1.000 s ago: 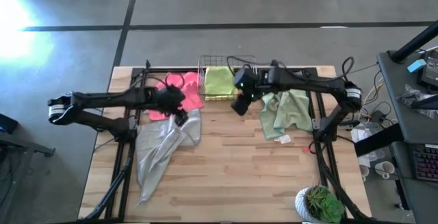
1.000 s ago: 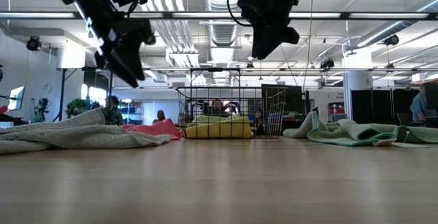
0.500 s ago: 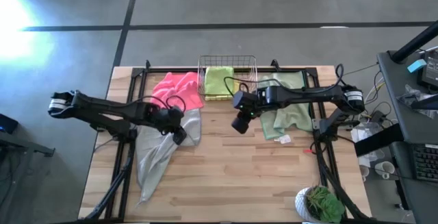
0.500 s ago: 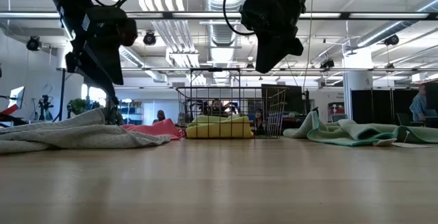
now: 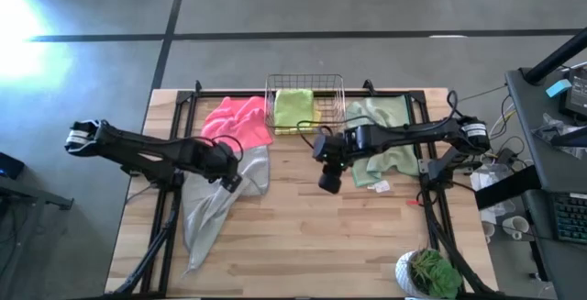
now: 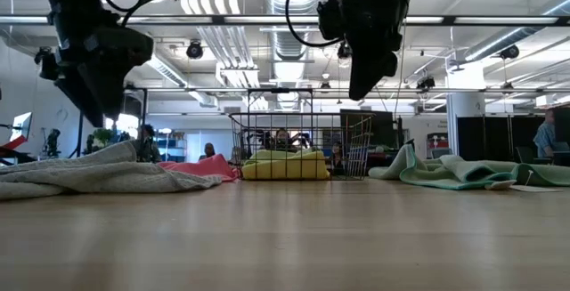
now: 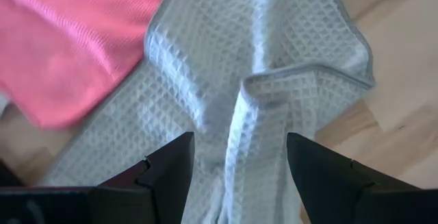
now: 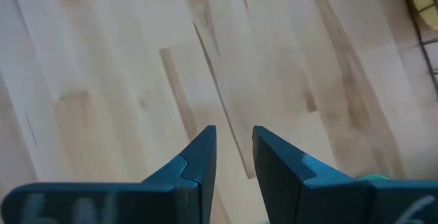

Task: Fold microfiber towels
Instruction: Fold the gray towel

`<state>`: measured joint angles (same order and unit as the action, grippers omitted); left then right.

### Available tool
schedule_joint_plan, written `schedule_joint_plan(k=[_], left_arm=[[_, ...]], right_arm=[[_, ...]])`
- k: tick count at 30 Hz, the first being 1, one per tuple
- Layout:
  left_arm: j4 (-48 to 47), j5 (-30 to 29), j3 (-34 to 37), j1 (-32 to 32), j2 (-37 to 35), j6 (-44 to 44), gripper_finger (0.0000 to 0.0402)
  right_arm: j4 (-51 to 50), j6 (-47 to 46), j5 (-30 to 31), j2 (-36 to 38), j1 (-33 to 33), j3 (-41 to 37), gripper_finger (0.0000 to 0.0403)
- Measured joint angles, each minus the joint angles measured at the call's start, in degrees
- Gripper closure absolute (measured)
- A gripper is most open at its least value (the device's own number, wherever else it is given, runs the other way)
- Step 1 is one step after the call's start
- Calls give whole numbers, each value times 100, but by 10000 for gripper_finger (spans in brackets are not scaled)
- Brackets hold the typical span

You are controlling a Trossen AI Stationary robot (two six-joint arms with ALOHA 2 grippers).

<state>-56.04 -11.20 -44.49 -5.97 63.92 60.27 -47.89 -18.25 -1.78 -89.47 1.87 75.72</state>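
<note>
The left gripper [image 5: 231, 179] hangs over the crumpled light grey towel [image 5: 213, 201], at about nine o'clock from the middle of the wooden table [image 5: 303, 245]. Its fingers [image 7: 171, 166] stand wide apart with nothing between them. In the left wrist view a raised fold of the grey cloth [image 7: 267, 107] lies right below the gap, untouched.

The grey towel stretches in a long, rumpled strip from the middle left of the table down toward seven o'clock. Its upper end touches the hot pink towel [image 5: 237, 119], which lies bunched at about eleven o'clock, just beside the copper wire basket [image 5: 305, 82].

The basket stands at twelve o'clock against the far edge, and the lime green towel [image 5: 294, 109] lies inside it. In the low view a yellow towel [image 6: 285, 165] shows in the bottom of the basket too.

The right gripper [image 5: 328, 181] hovers above bare wood near the centre of the table, a little toward three o'clock. Its fingers [image 8: 198, 159] are close together with a narrow gap, and they hold nothing.

The pale sage green towel [image 5: 383, 149] lies loosely spread at about two o'clock, under the right arm. A small potted plant [image 5: 429, 274] stands at the near edge at five o'clock.
</note>
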Motion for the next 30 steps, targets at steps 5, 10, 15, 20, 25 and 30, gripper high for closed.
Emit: schedule_joint_plan(k=[5,10,15,20,25,30], left_arm=[[42,176,-64,-294,13,391,185],[52,487,-297,-821,15,758,185],[41,802,-467,-1668,26,1700,185],[111,1378,-587,-2641,242,2985,185],[494,1804,-797,-3555,651,4288,185],[1267,1833,-921,-4178,1132,5274,185]], right_arm=[[-11,91,2,0,-3,-100,317],[81,375,4,0,-1,-102,317],[263,687,24,0,0,-102,317],[405,870,24,0,2,-102,317],[399,991,24,-6,54,-102,317],[406,1087,33,-11,80,-102,317]])
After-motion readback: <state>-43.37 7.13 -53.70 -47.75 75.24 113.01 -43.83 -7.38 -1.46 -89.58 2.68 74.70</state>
